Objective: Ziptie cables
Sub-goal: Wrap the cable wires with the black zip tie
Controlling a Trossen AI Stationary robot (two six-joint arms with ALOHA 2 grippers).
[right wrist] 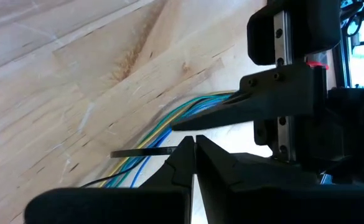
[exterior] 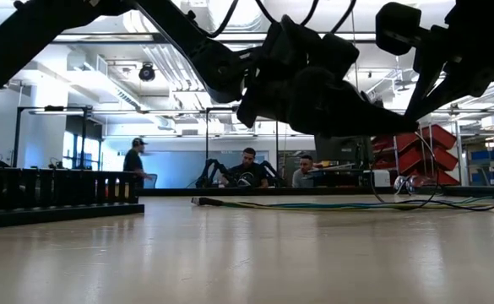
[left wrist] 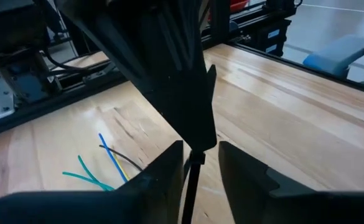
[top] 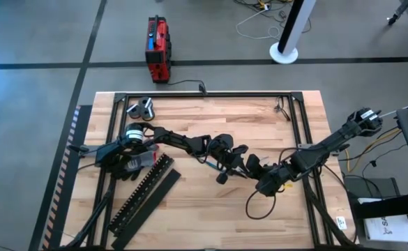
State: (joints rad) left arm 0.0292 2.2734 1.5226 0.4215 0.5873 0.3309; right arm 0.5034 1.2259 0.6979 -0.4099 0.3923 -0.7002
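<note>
Cables (right wrist: 169, 127) could slip apart if the right tool (right wrist: 194, 146), pinching the thin tie (right wrist: 138, 152), lets go; left tool (left wrist: 200, 152) is open around it.

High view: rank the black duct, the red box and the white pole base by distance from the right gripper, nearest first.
From the right gripper, near the table's middle:
1. Black duct, on the table's left part, beside its lid.
2. White pole base, on the floor beyond the table's far edge.
3. Red box, on the floor beyond the far edge, left of centre.
</note>
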